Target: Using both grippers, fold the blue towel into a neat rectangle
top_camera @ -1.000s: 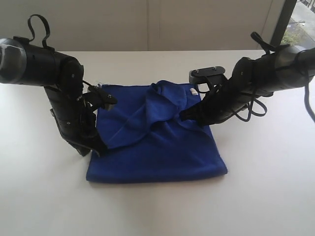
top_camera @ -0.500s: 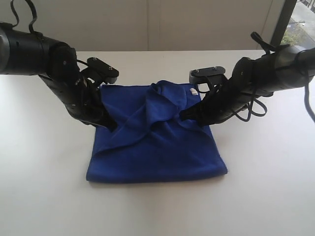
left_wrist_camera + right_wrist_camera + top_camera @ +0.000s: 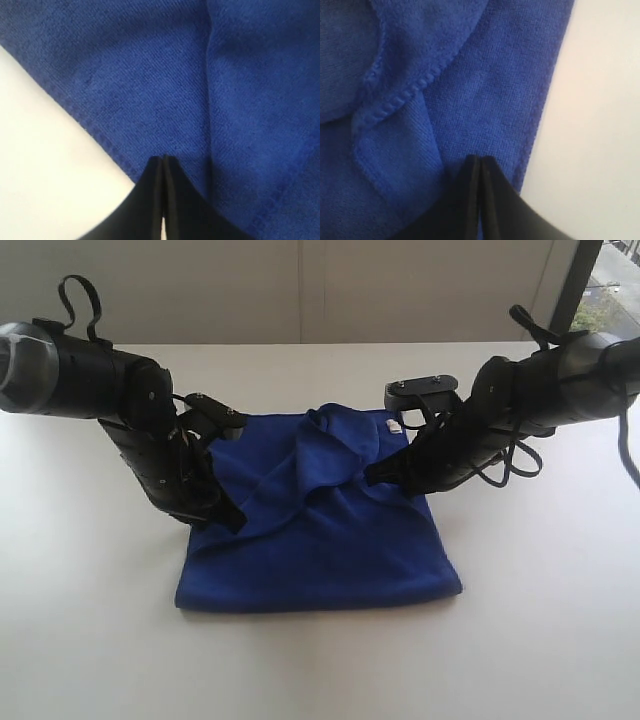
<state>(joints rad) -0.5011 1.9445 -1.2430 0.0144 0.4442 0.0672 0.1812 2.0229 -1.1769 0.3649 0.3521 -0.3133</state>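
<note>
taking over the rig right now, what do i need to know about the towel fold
Left gripper: shut, tip at the blue towel near its left edge; no cloth visibly pinched.
Right gripper: shut, tip at the towel's right part, beside a raised fold.
Towel: on the white table, roughly square outline, top layer bunched and creased in the middle, white tag at the far right corner.
Done: a rough fold at most.
Left: flatten the bunched layer and square the edges into a neat rectangle.

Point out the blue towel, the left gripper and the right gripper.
blue towel (image 3: 330,565): exterior view, its flat front part.
left gripper (image 3: 163,158): left wrist view, between its closed fingertips.
right gripper (image 3: 480,158): right wrist view, between its closed fingertips.
</note>
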